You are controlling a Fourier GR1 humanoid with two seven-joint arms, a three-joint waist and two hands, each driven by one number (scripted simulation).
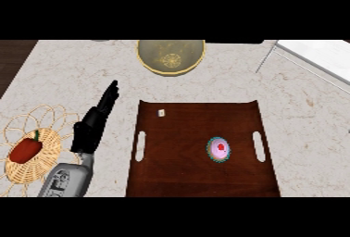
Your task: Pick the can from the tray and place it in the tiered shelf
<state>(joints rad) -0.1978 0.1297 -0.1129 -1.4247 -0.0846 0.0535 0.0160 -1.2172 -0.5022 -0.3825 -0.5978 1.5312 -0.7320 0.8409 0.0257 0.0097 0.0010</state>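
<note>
1. Fingers (109, 96) of my left hand (92, 127) are straight and together, pointing up the view, holding nothing; the hand is black and glossy on a grey forearm (66, 180) that comes in at the lower left edge.
2. From my seat I see only this one hand; my right hand does not show at all.
3. On the pale, mottled marble-like counter (301, 111) lies a dark brown wooden tray (198, 176), roughly rectangular, with a slot handle on each long side and upturned corners at its far edge.
4. Standing on the tray toward its right half is the can (219, 150), seen from above as a small oval: teal rim, pink top, a red spot in the middle. I cannot make out its side wall or label.
5. The can is well apart from my left fingers, to their right and lower in the view, with the tray's left handle slot between.
6. A tiny pale object (161, 112) sits near the tray's far left corner; too small for me to identify.
7. Left of my hand is a woven wicker mat (34, 139) with looped edging, bearing a red bell pepper (26, 150).
8. Beyond the tray is a round yellowish bowl (171, 56), its top cut off.
9. At upper right, a white surface with thin metal rails (301, 65), cut off; I cannot tell if this is the shelf.
</note>
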